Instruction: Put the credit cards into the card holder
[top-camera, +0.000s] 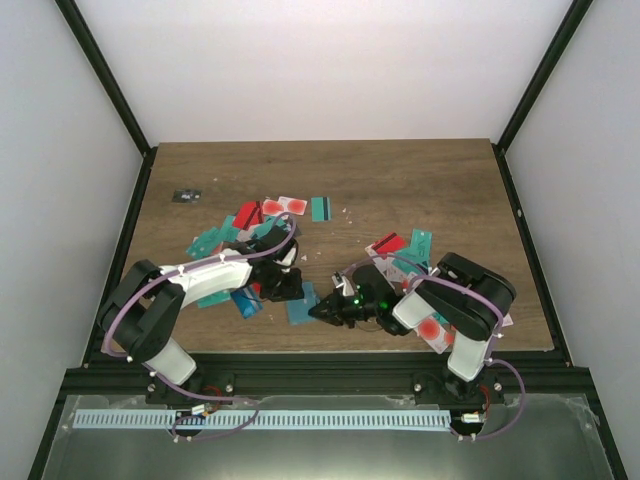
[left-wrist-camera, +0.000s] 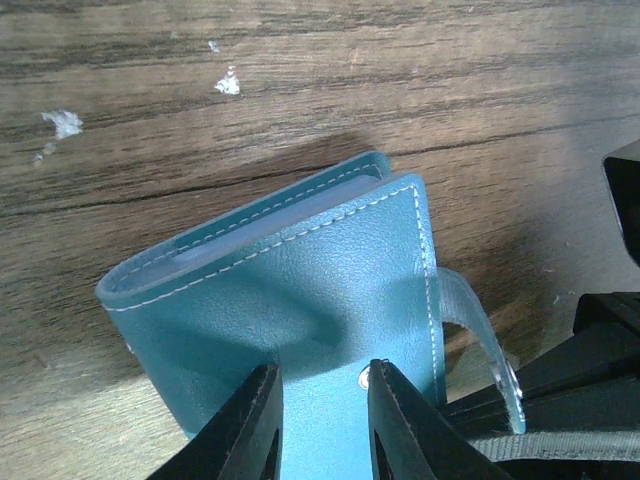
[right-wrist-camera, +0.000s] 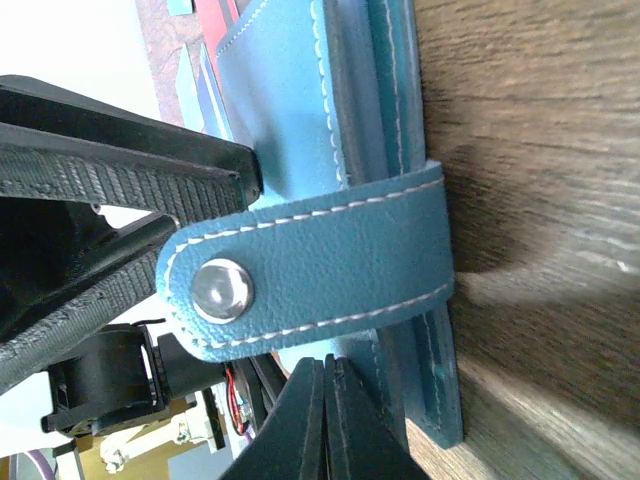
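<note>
While the left hand (left-wrist-camera: 322, 372) is part open over the card holder (left-wrist-camera: 300, 290) — strap (right-wrist-camera: 300, 270) hanging loose — the right hand (right-wrist-camera: 325, 372) is resting pinched closed beside it.

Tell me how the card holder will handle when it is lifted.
The card holder looks like soft stitched leather, so it will probably flex rather than stay stiff. Its snap strap looks unfastened, so the covers may fall open. The grained surface should grip fairly well.
</note>
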